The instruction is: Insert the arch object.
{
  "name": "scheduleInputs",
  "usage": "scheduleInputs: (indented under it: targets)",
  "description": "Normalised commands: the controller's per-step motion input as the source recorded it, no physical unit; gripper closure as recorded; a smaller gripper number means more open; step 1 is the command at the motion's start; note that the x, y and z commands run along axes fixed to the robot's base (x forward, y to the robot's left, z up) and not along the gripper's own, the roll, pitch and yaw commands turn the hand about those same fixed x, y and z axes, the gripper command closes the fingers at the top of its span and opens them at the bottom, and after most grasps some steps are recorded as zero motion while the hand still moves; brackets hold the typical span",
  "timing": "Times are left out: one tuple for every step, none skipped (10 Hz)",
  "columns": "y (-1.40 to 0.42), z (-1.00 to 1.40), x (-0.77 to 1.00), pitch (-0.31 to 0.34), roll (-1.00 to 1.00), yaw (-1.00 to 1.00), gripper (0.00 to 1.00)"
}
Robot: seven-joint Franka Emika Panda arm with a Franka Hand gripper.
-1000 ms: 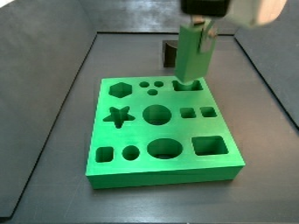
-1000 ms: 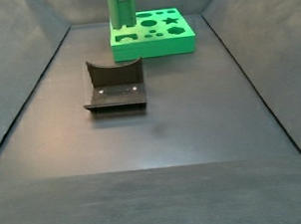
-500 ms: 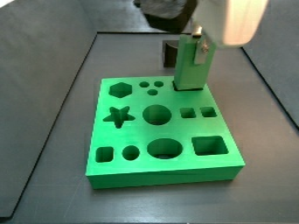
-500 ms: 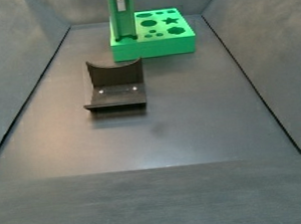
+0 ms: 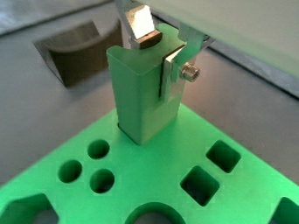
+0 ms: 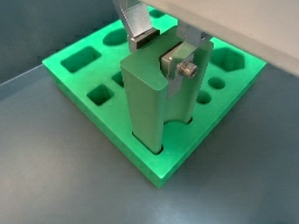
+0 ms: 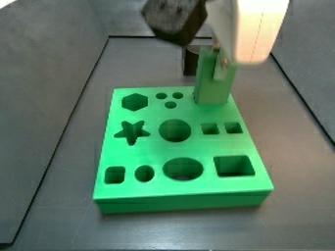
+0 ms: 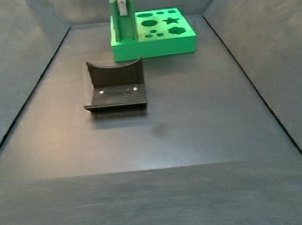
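Observation:
The arch object [image 5: 142, 96] is a tall, narrow light-green block. It stands upright with its foot in a hole at a far corner of the flat green board [image 5: 152, 175], as both side views show [image 7: 213, 80] [image 8: 122, 25]. My gripper [image 5: 160, 61] is above it, its silver fingers [image 6: 176, 74] closed on the block's upper end, one on each broad face. The far finger's tip is hidden behind the block. The board [image 7: 151, 147] has several shaped holes.
A dark grey-brown block with a curved notch [image 8: 113, 86] stands on the grey floor, away from the board [image 8: 175, 44]; it also shows in a wrist view [image 5: 73, 54]. Sloping grey walls enclose the floor on both sides.
The arch object has gone down with my gripper. Its foot hung over the corner hole a second ago and now sits lower in it. The arm has shifted above.

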Motion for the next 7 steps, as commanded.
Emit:
scheduleInputs:
  targets:
    - [-0.16,-0.55,0.1,0.0,-0.12,-0.03,1.0]
    - [-0.02,-0.93,0.0,-0.039,-0.03,-0.07,1.0]
    - [0.0,-0.86,0.0,-0.019,0.0,-0.11,1.0]
    - [0.0,-0.58,0.0,0.0,0.0,-0.07,1.0]
    - [0.0,-0.36,0.0,0.0,-0.05,-0.06,1.0]
    - [0.02,-0.11,0.0,-0.01,-0.13,0.0,1.0]
    - [0.02,0.0,0.0,0.0,-0.02,0.0,1.0]
